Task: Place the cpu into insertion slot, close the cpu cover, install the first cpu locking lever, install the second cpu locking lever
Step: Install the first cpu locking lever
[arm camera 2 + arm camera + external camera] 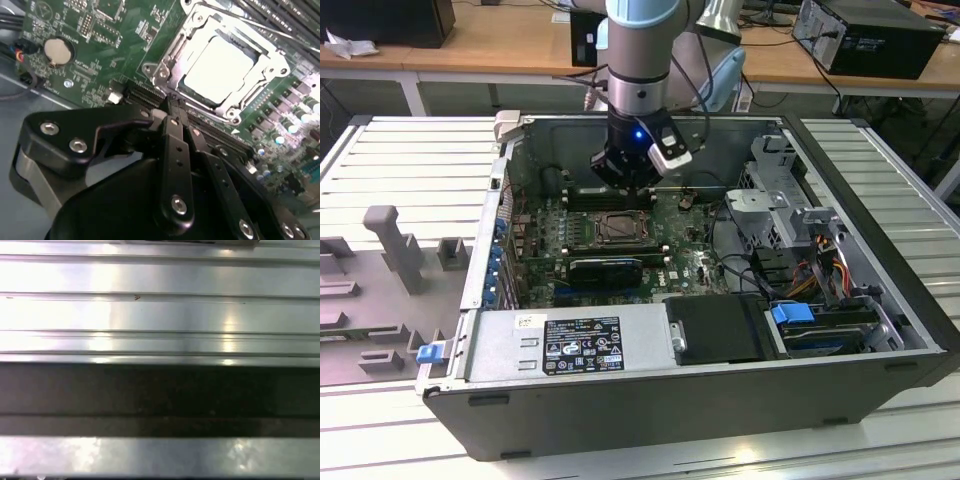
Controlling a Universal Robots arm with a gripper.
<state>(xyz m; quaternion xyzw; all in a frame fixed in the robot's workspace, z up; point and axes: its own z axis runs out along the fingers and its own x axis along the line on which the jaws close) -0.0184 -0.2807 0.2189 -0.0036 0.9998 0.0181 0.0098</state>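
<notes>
In the second wrist view the cpu lies flat in the insertion slot, its pale metal top facing up. The cpu cover, a silvery frame, lies down around the chip. My gripper hangs just off one edge of the socket, its black fingers pressed together with nothing between them. In the exterior view the gripper hovers inside the open computer case, just behind the insertion slot on the green board. I cannot make out the locking levers.
The open case rests on a ribbed metal table. A round coin battery and long black card slots sit on the board near the socket. Drive cages and cables crowd the exterior view's right. Grey fixtures stand on the left.
</notes>
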